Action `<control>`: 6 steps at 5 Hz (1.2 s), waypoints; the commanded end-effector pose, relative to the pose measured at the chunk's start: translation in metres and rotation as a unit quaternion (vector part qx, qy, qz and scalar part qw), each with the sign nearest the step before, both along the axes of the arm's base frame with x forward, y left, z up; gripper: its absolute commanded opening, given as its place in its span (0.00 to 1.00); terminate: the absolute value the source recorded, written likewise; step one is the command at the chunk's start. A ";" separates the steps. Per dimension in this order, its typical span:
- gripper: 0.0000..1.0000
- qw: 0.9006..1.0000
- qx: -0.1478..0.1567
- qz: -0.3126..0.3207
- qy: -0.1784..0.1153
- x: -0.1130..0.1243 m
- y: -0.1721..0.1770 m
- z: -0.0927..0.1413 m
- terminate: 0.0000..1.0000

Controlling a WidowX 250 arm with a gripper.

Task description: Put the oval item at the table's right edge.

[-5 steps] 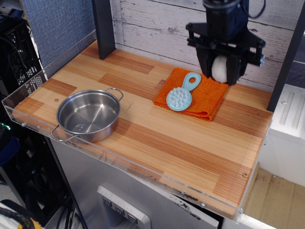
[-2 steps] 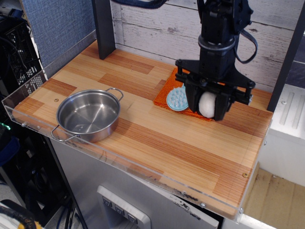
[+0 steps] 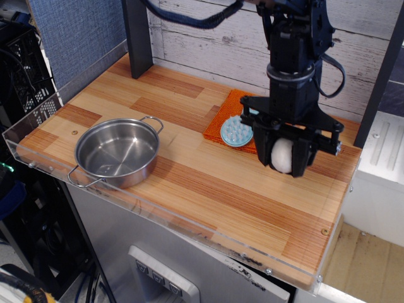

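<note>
The oval item (image 3: 281, 154) is a white fuzzy egg-shaped ball held between the black fingers of my gripper (image 3: 283, 165). The gripper is shut on it and hangs a little above the wooden table (image 3: 208, 196), in the right half, in front of the orange cloth. The ball's black band is hidden by the fingers. The table's right edge (image 3: 338, 218) lies to the right of the gripper.
An orange cloth (image 3: 228, 123) lies behind the gripper with a light-blue bristled brush (image 3: 237, 131) on it, partly hidden by the arm. A steel pot (image 3: 117, 151) stands at the front left. A clear acrylic rim (image 3: 158, 218) runs along the front and left edges. A dark post (image 3: 137, 38) stands at the back.
The gripper, holding the white ball, has come down and forward from above the cloth's back right to low over the wood in front of the cloth.
</note>
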State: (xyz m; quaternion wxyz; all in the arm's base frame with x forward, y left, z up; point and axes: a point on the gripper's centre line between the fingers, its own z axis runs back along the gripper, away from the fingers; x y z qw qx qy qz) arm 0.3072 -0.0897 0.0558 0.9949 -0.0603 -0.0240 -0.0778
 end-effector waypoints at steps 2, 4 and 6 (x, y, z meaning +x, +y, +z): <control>1.00 0.999 -0.014 -0.046 -0.012 0.004 -0.002 0.021 0.00; 1.00 0.995 0.005 -0.053 -0.085 0.003 0.002 0.091 0.00; 1.00 0.989 0.063 0.011 -0.134 -0.016 0.033 0.155 0.00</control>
